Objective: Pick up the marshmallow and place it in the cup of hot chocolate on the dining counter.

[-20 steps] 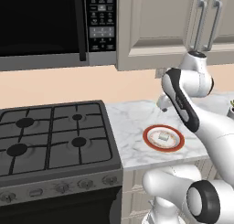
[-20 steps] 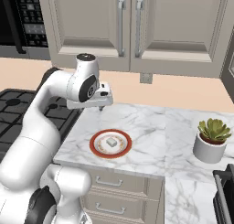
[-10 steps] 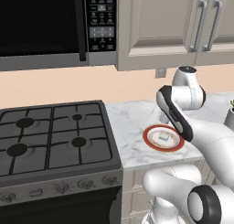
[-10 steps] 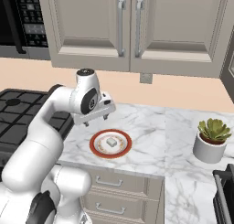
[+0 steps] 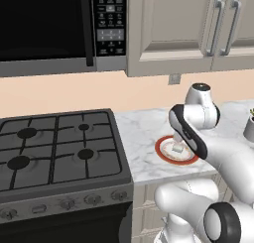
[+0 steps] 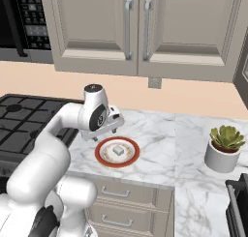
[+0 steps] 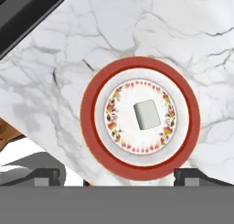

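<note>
Moved: my arm has come down lower over the plate.
Counter: white-grey marble worktop (image 6: pixel 160 149) beside the black stove (image 5: pixel 59 148).
Plate: round red-rimmed plate (image 7: pixel 91 127).
My gripper (image 6: pixel 107 127): fingers spread wide, holding nothing.
Marshmallow: tiny white soft cube (image 7: pixel 146 114) in the plate's middle.

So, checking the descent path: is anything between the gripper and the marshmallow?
Nothing. In the hand view the open gripper looks straight at the marshmallow on its plate.

1. One marshmallow (image 7: pixel 147 114), sitting on the plate.
2. One red-rimmed plate (image 7: pixel 91 127).
3. One potted succulent (image 6: pixel 224 148).
4. One stove (image 5: pixel 54 152), four burners.
5. One microwave (image 5: pixel 54 29).
</note>
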You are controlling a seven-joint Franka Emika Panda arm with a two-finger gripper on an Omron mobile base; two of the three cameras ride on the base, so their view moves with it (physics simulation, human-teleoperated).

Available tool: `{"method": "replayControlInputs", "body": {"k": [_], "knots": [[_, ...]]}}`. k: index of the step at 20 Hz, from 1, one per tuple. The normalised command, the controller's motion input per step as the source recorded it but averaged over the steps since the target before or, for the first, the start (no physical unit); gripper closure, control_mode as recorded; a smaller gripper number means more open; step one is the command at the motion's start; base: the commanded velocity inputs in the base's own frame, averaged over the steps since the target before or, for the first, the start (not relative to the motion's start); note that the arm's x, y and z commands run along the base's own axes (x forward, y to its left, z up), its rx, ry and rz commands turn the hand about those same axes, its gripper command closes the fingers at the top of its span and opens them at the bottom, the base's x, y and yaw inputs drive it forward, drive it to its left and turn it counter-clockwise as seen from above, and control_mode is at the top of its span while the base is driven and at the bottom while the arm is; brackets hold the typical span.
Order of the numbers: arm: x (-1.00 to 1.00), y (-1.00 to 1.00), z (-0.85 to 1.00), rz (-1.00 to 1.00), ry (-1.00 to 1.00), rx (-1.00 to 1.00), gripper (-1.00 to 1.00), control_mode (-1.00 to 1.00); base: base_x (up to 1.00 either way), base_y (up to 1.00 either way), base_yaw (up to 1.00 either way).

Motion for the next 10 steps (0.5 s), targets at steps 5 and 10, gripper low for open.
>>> {"method": "replayControlInputs", "body": {"k": [5,10], "knots": [[0.3,-0.17,-0.29,0.0,0.01,0.0,-1.0,-1.0,0.0,0.0,0.0],[0.29,-0.1,-0.27,0.0,0.05,0.0,-1.0,-1.0,0.0,0.0,0.0]]}}
